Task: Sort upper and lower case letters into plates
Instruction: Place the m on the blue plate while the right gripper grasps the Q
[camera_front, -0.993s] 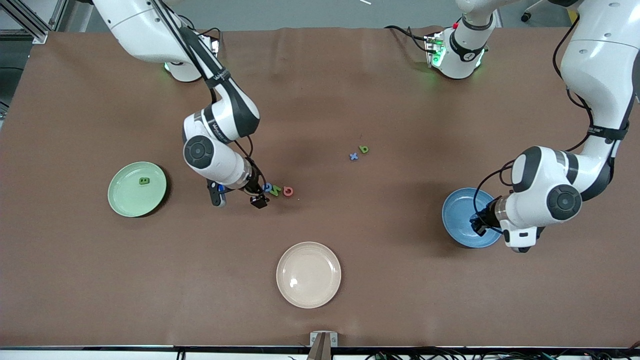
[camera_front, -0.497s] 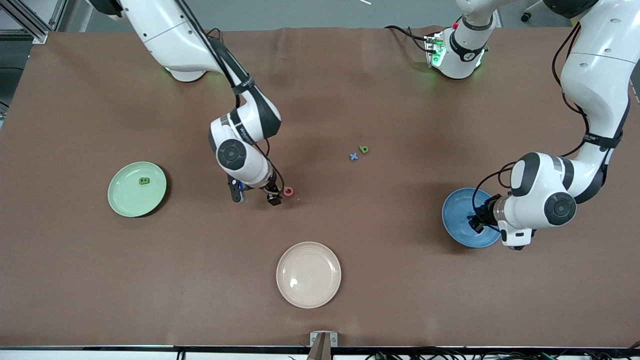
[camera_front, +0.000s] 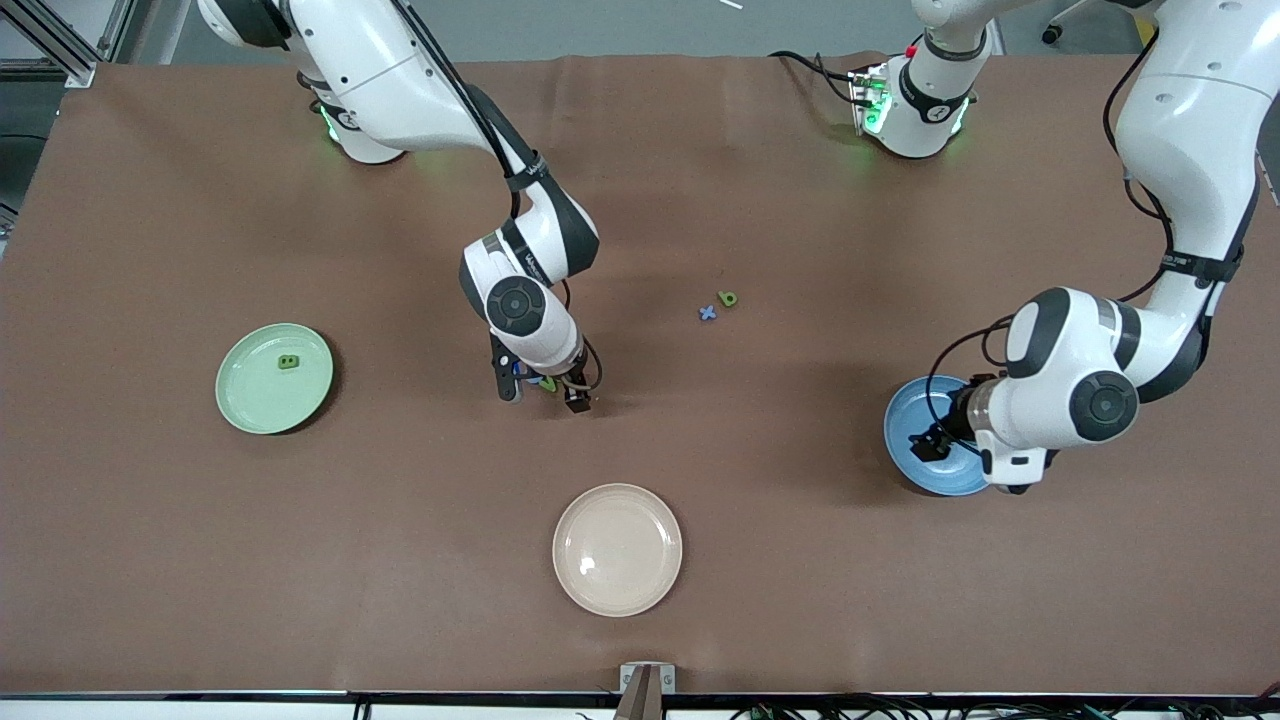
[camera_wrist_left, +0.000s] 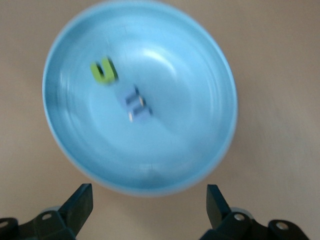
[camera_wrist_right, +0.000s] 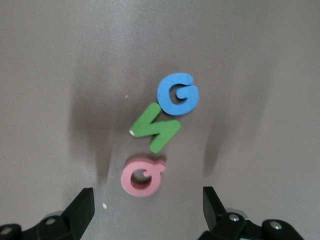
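Three plates sit on the brown table (camera_front: 160, 560), and nearest the front camera is the cream-beige plate (camera_front: 617, 549), holding nothing. Farther from the camera, toward the left arm's end, lies the blue plate (camera_front: 925, 425), partly covered in the front view by the left arm; the left wrist view shows a small green letter (camera_wrist_left: 103, 71) and a pale blue letter (camera_wrist_left: 135, 103) lying apart inside its bowl (camera_wrist_left: 210, 100), though blur keeps me from reading which letters they are. The left gripper (camera_wrist_left: 149, 205) hangs over this plate with its fingers spread wide and nothing between them. Toward the right arm's end, at about the same depth, the mint green plate (camera_front: 250, 400) holds one dark green letter B (camera_front: 288, 362). Near the middle of the table the right gripper (camera_wrist_right: 148, 207) is low over a cluster of three letters, its fingers released and wide, gripping nothing. In the right wrist view these read as a blue G (camera_wrist_right: 178, 94), a green N (camera_wrist_right: 155, 127) touching it, and a pink Q (camera_wrist_right: 142, 176) just beside the N; in the front view the arm hides most of them, with only a bit of the green one (camera_front: 547, 382) showing. Farthest from the camera, well apart from the cluster, a blue x (camera_front: 707, 313) and a green b (camera_front: 729, 298) lie just beside each other on the bare table.
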